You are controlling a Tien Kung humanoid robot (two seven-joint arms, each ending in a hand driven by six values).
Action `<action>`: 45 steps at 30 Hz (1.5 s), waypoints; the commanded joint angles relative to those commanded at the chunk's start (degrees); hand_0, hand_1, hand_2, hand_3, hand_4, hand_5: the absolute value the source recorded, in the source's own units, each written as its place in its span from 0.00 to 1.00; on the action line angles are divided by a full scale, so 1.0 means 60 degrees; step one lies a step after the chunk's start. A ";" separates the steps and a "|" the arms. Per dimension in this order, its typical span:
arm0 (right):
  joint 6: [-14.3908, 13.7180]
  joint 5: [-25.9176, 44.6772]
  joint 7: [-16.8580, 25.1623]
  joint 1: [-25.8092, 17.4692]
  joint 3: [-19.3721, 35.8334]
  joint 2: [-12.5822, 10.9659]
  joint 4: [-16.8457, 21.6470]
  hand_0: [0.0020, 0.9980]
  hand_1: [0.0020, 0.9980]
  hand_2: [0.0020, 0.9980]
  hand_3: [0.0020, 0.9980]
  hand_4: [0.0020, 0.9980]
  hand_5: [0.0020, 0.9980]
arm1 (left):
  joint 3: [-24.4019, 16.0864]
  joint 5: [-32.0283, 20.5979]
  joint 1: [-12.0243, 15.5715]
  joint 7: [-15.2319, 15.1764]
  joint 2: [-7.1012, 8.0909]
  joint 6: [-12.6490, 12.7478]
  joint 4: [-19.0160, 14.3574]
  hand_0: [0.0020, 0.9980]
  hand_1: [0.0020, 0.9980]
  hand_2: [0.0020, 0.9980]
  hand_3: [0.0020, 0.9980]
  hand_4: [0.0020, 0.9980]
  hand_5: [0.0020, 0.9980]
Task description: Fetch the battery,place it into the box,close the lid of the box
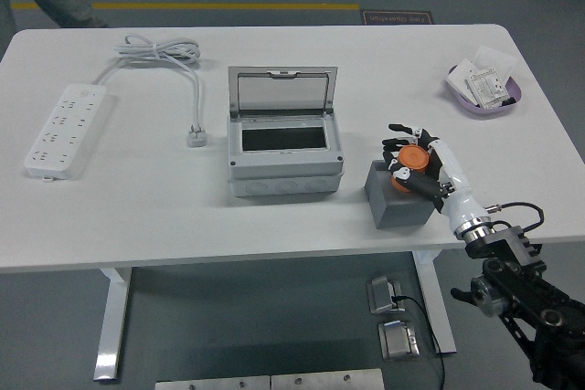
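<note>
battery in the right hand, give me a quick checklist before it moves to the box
1. Grip: right hand curled around the orange battery: ok.
2. Battery free of the grey block: cannot tell, it sits right at the block's top.
3. Box lid open and upright: ok.
4. Box opening unobstructed: ok, though its dark inside is hard to read.
5. Path from block to box over bare table: ok.
6. Power strip, its cable and plug, and the purple bowl lie off that path: ok.
</note>
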 joint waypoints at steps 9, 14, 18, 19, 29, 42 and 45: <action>-0.0043 0.0116 -0.0014 0.0088 -0.0207 0.0022 -0.0146 0.54 0.61 0.58 0.69 0.68 0.13 | 0.0061 0.0037 -0.0049 0.0008 0.0042 0.0006 -0.0010 0.64 0.68 0.63 0.62 0.66 0.20; -0.0109 0.0206 0.0008 0.0138 -0.0260 0.0017 -0.0164 0.49 0.56 0.54 0.67 0.64 0.16 | 0.0124 0.0009 -0.0059 0.0012 0.0057 0.0006 -0.0009 0.64 0.68 0.63 0.62 0.66 0.20; -0.0235 0.0262 -0.0004 0.0158 -0.0309 0.0003 -0.0127 0.49 0.56 0.54 0.67 0.64 0.16 | 0.0160 0.0001 -0.0065 0.0015 0.0059 0.0004 -0.0009 0.64 0.68 0.63 0.62 0.66 0.20; -0.0268 0.0266 -0.0015 0.0161 -0.0321 0.0001 -0.0117 0.38 0.45 0.48 0.63 0.35 0.11 | 0.0158 0.0007 -0.0067 0.0015 0.0060 0.0003 -0.0010 0.64 0.68 0.63 0.62 0.66 0.20; -0.0401 0.0319 -0.0127 0.0280 -0.0418 0.0004 -0.0209 0.29 0.33 0.41 0.55 0.16 0.00 | -0.0029 0.0207 -0.0106 0.0013 0.0077 0.0008 -0.0030 0.64 0.68 0.63 0.62 0.66 0.20; -0.0528 0.0445 -0.0043 0.0654 -0.0627 -0.0008 -0.0430 0.19 0.22 0.36 0.42 0.00 0.00 | 0.0017 0.0216 -0.0113 0.0009 0.0107 0.0016 -0.0029 0.64 0.68 0.63 0.62 0.67 0.19; -0.0561 0.0474 -0.0017 0.0860 -0.0699 -0.0065 -0.0412 0.19 0.20 0.36 0.42 0.00 0.00 | 0.0031 0.0206 -0.0118 0.0006 0.0108 0.0017 -0.0030 0.64 0.68 0.63 0.62 0.67 0.19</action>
